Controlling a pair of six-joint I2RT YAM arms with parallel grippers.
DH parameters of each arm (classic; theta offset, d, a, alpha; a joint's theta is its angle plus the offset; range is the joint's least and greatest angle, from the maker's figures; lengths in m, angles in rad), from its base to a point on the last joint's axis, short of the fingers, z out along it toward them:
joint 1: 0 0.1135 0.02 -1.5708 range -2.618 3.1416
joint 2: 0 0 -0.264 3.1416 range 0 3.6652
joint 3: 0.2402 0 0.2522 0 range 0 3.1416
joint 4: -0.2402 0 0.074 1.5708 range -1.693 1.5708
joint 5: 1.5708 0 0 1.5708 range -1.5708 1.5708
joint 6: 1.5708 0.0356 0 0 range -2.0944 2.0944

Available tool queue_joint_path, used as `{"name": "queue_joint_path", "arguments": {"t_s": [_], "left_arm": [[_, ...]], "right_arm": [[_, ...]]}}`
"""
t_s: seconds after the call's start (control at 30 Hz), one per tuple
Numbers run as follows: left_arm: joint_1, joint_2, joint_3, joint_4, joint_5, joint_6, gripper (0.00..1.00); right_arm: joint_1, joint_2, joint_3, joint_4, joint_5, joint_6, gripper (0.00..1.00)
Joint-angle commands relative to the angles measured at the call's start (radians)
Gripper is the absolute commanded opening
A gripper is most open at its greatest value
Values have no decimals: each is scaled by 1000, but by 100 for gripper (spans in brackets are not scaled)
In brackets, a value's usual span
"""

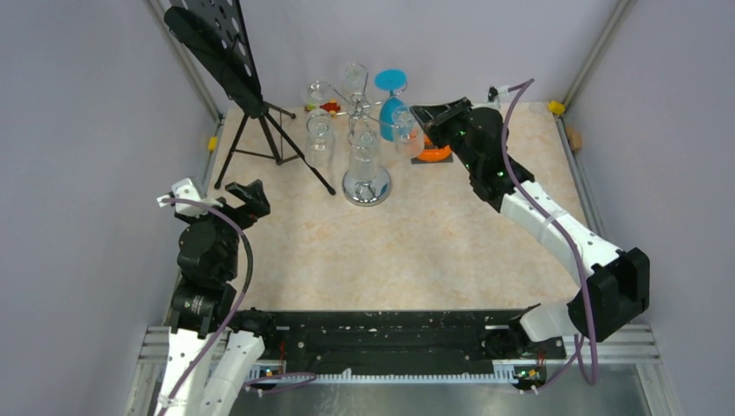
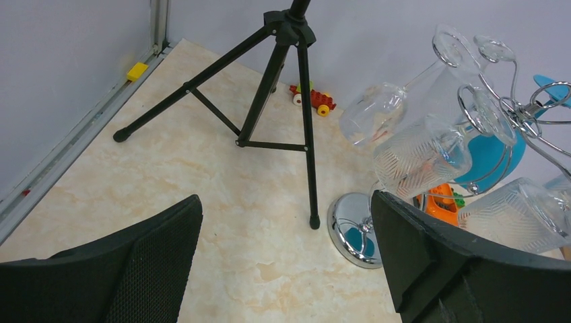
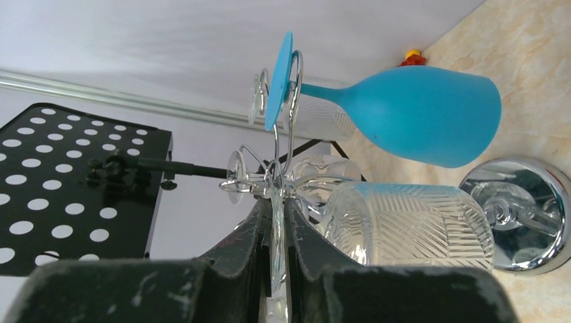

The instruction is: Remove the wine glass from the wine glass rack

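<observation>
At the far edge of the tabletop [image 1: 416, 243], the right pincer [image 3: 277, 222] sits nearly shut on the stem end of the clear ribbed wine glass [image 3: 404, 225]: light, brittle, slick, wanting a gentle grip.

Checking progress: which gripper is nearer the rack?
Right. The right gripper is at the rack's hooks, apparently pinching a clear glass; the left gripper hangs open well short of it, by the tripod.

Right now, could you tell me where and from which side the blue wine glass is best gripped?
Pinch the blue wine glass by its thin stem, from the outer side of the wine glass rack: it hangs upside down, foot in a hook; the bowl is wide and clear glasses crowd the middle.
</observation>
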Motion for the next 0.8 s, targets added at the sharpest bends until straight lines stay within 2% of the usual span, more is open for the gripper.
{"name": "queue_joint_path", "arguments": {"t_s": [0.0,0.43,0.77], "left_arm": [[6,6,25,13,-14,-1,99],[6,9,34,4,-16,8,99],[6,7,35,-3,-20,8,99]], "right_arm": [[-4,-74,0,114,-6,46,0],[-5,-14,67,115,-197,41,0],[3,69,137,101,-220,10,0]]}}
